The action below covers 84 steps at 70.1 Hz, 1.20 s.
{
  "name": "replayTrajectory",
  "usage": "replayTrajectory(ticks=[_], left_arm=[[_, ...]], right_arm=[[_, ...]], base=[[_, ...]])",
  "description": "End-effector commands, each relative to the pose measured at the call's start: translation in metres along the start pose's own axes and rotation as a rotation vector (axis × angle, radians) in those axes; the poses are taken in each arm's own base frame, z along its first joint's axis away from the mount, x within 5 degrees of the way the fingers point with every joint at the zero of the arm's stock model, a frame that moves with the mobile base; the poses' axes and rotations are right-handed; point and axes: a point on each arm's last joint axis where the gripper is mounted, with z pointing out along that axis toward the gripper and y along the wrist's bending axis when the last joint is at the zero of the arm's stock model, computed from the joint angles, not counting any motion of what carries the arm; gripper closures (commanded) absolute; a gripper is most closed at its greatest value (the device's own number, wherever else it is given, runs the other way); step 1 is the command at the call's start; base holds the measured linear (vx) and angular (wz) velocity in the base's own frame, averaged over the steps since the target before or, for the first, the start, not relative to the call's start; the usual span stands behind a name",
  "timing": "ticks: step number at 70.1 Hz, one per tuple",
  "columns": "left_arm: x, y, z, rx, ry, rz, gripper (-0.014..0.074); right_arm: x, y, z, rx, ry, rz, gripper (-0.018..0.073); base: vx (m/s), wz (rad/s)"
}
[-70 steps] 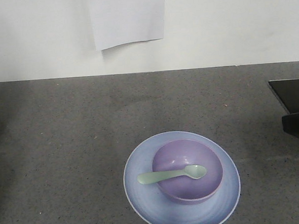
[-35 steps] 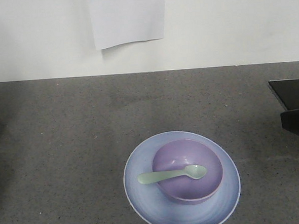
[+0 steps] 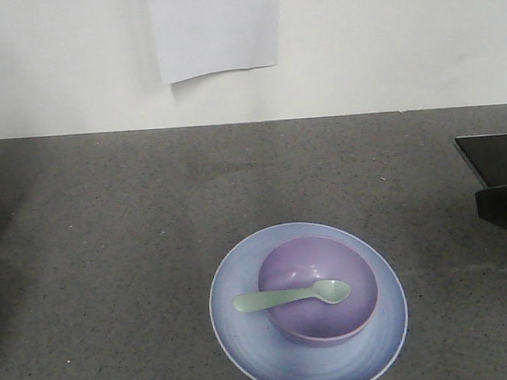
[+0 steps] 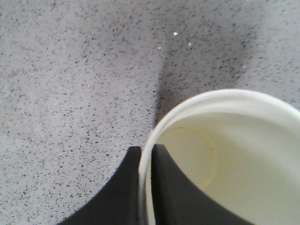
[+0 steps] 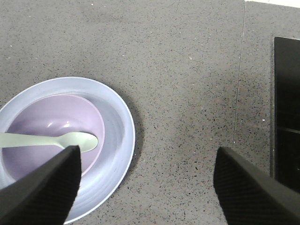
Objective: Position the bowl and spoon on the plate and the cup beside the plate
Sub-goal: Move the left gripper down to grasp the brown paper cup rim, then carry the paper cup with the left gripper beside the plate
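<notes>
Front view: the plate [image 3: 309,324] lies on the dark speckled counter [image 3: 134,214] at about 6 o'clock in the frame. The bowl [image 3: 319,300] sits on it, slightly toward 3 o'clock. The spoon [image 3: 291,298] bridges the bowl's rim, scoop at 3 o'clock and handle at 9 o'clock, resting steady. A sheet of paper [image 3: 216,29] hangs on the wall at 12 o'clock. A sliver at the 9 o'clock edge may be the cup's base; it is too small to tell.

Left wrist view: the left gripper [image 4: 145,187] is clamped on the cup [image 4: 225,159], one finger inside the wall, one outside, pinching it for carrying.

Right wrist view: the right gripper [image 5: 147,187] has its fingers wide apart and holds nothing, poised at the plate's 3 o'clock side. Bowl and spoon appear placed; the cup remains.
</notes>
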Motion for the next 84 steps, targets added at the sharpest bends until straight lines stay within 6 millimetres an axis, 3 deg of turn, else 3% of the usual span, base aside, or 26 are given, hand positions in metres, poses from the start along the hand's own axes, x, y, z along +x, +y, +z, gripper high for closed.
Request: replayTrajectory(ticks=[1, 20, 30, 47, 57, 84], left_arm=[[0.002, 0.002, -0.041, 0.019, -0.120, 0.029, 0.0605], [0.027, -0.030, -0.106, 0.388, -0.224, 0.125, 0.0605], [0.051, -0.054, -0.134, 0.530, -0.275, 0.208, 0.0605], [0.120, -0.085, -0.131, 0.593, -0.255, 0.296, 0.0605], [0.150, -0.098, -0.125, 0.625, -0.226, 0.352, 0.0605], [0.169, -0.133, -0.122, 0.612, -0.187, 0.457, 0.0605]], right_arm=[[-0.011, 0.000, -0.006, -0.002, -0.093, 0.000, -0.0010], [-0.011, -0.001, -0.006, 0.002, -0.095, -0.004, -0.0010], [-0.011, -0.001, -0.006, 0.002, -0.095, -0.006, -0.0010], [-0.011, -0.001, -0.006, 0.002, -0.095, -0.007, -0.0010], [-0.012, -0.001, -0.006, 0.001, -0.098, -0.007, -0.0010], [-0.011, -0.001, -0.006, 0.001, -0.092, -0.005, -0.0010]], base=[[0.00, 0.00], [0.00, 0.00], [0.00, 0.00], [0.00, 0.00], [0.00, 0.00], [0.00, 0.00]])
